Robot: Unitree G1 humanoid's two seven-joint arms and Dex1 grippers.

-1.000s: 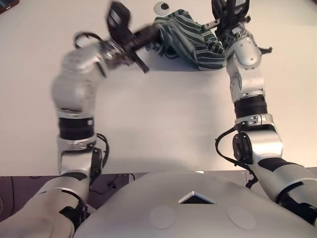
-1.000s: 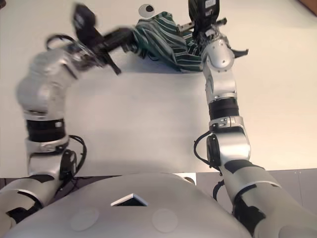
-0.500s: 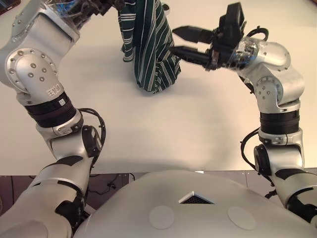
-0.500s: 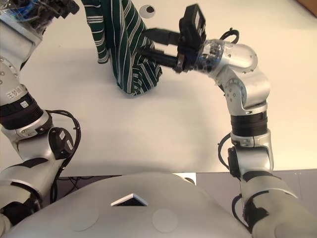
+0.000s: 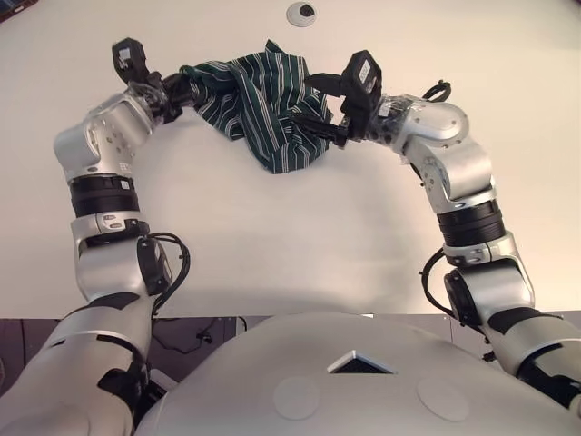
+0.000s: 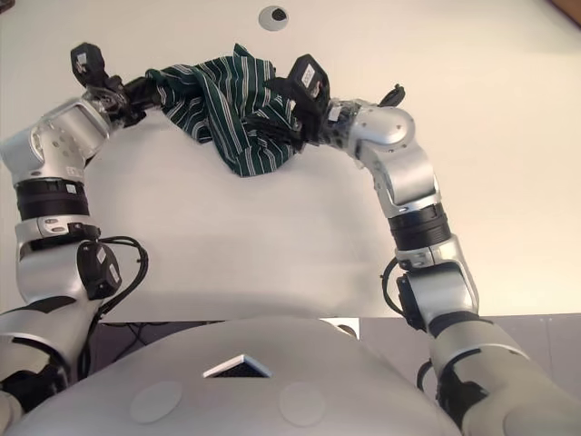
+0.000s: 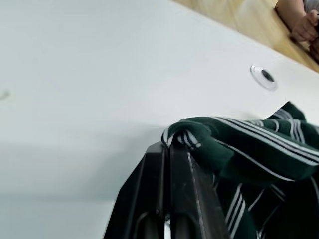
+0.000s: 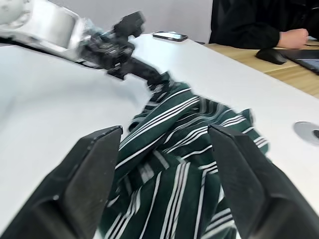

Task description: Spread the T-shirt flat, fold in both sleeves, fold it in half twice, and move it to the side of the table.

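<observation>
t-shirt (image 5: 259,104) lowered onto table (image 5: 272,227) (round grommet (image 5: 301,12) beyond), left gripper (image 5: 184,90) pinching it.

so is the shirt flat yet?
No, bunched. The shirt hangs crumpled from the left gripper, shut on one edge; the right gripper is open around its other side.

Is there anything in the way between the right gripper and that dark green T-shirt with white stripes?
Nothing visible stands between them. The open right gripper faces the dark green striped T-shirt, the cloth just ahead of its spread jaws; the left gripper is shut on the shirt's other end.
</observation>
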